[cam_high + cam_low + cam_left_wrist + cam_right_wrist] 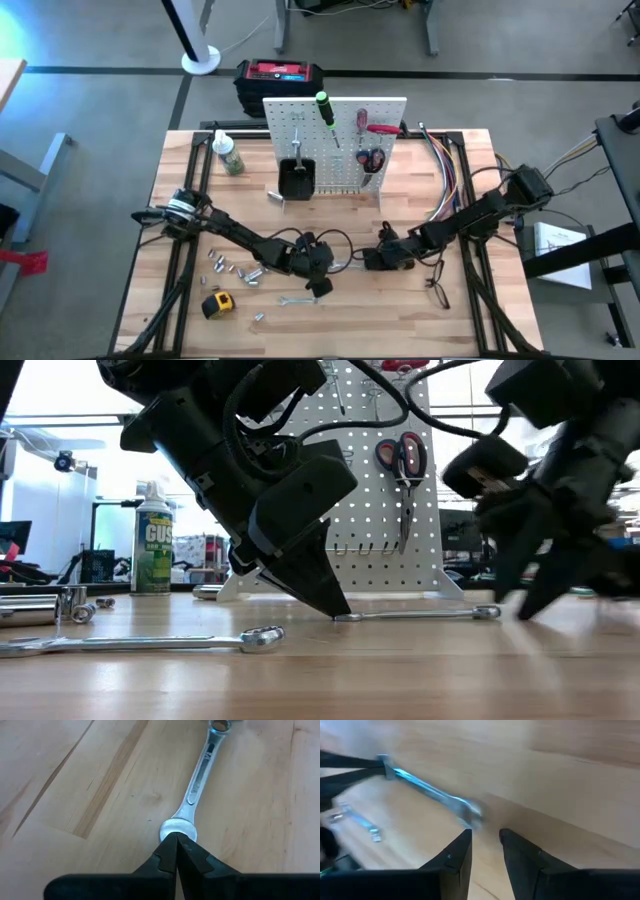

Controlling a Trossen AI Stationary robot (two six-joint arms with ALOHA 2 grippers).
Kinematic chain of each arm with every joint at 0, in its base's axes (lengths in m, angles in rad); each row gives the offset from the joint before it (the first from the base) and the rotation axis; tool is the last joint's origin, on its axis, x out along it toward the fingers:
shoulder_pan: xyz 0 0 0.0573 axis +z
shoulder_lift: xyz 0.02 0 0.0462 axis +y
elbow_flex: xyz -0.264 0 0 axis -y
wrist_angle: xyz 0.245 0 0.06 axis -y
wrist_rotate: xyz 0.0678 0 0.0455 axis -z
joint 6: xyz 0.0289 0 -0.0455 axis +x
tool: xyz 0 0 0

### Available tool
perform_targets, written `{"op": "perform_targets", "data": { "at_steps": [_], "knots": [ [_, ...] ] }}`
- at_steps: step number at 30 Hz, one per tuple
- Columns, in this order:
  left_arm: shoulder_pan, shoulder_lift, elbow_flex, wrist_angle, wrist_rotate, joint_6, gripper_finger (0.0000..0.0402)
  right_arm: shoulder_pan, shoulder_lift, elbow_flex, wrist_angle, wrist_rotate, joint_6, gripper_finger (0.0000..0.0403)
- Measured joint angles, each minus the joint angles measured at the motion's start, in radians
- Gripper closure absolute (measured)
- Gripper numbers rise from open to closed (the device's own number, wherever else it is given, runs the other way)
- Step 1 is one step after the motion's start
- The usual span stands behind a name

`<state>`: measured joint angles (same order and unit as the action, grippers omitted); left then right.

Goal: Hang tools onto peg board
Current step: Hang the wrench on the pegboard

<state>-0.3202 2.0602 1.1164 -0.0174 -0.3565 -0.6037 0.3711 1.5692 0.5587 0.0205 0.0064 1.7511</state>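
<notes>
Pale butcher-block wood forms the table (460, 320), with grey floor around it and a red-and-black box (281, 76) behind its far edge. Near that far edge stands the white peg board (340, 150), upright, carrying a small black bin (296, 178), a green-handled screwdriver (326, 108), a red-handled screwdriver (362, 119), red pliers (384, 128) and red-handled scissors (403, 460). A green-labelled bottle (153, 538) stands beside the board.

Toward the near middle of the table the left gripper (178, 840) has its fingers clenched together, their tips pinching one end of a silver wrench (200, 775). That wrench lies flat on the wood and stretches away from the tips toward the right arm. In the low view the same tips touch the table right at the wrench's end.

The right gripper (485, 837) hangs low just beside the wrench's other end, its fingers a narrow gap apart and holding nothing; the wrench head lies just ahead of the tips, not between them.

A second wrench (140, 643) lies flat nearer the front edge, apart from both grippers. Farther left sit some silver sockets (230, 266) and a yellow tape measure (217, 303). Black-framed glasses (437, 291) lie near the right arm.
</notes>
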Motion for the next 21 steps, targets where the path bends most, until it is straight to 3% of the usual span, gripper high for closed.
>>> {"op": "perform_targets", "data": {
  "at_steps": [3,8,21],
  "knots": [
    [-0.001,0.000,-0.001,0.000,-0.002,-0.002,0.0401,0.007,-0.071,-0.006,-0.135,0.016,0.028,0.0313],
    [-0.002,0.000,-0.018,0.042,-0.005,0.003,0.0401,0.016,-0.107,-0.007,-0.139,0.061,0.055,0.0322],
    [-0.002,0.000,-0.032,0.062,-0.005,0.007,0.0401,0.014,0.084,-0.003,0.195,0.051,0.061,0.0308]
  ]
}}
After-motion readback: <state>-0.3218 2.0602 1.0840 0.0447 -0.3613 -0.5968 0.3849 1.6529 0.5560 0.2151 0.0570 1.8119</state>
